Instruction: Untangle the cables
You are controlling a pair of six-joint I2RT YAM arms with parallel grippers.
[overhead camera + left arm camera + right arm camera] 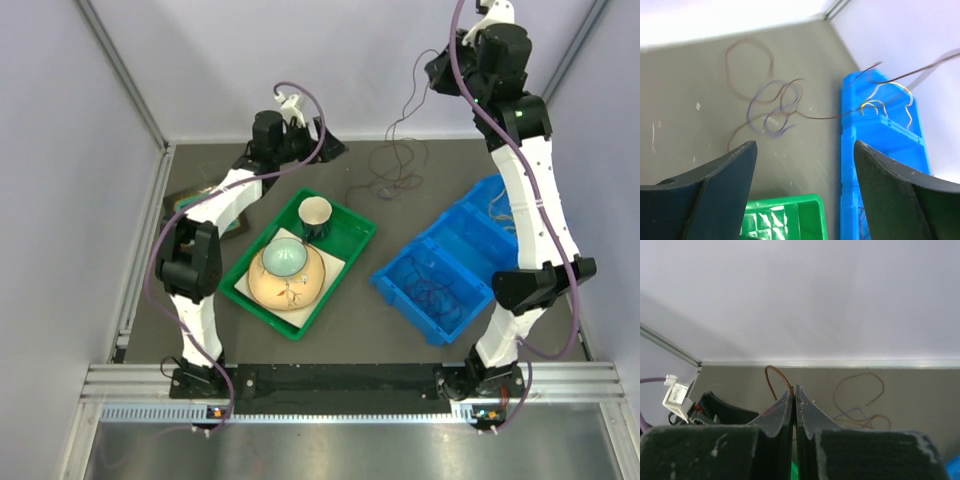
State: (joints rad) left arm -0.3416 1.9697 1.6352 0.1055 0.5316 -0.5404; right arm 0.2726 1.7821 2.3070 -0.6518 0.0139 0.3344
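A loose tangle of thin brown and purple cables lies on the grey table at the back. It also shows in the left wrist view and the right wrist view. My right gripper is raised high and shut on a brown cable; the strand hangs from it down to the tangle. My left gripper is open and empty, raised over the back of the table, left of the tangle. In its wrist view the open gripper faces the tangle.
A blue two-part bin at the right holds more thin cables, some yellow. A green tray in the middle holds a cup and a bowl on a tan plate. Walls close in the back and sides.
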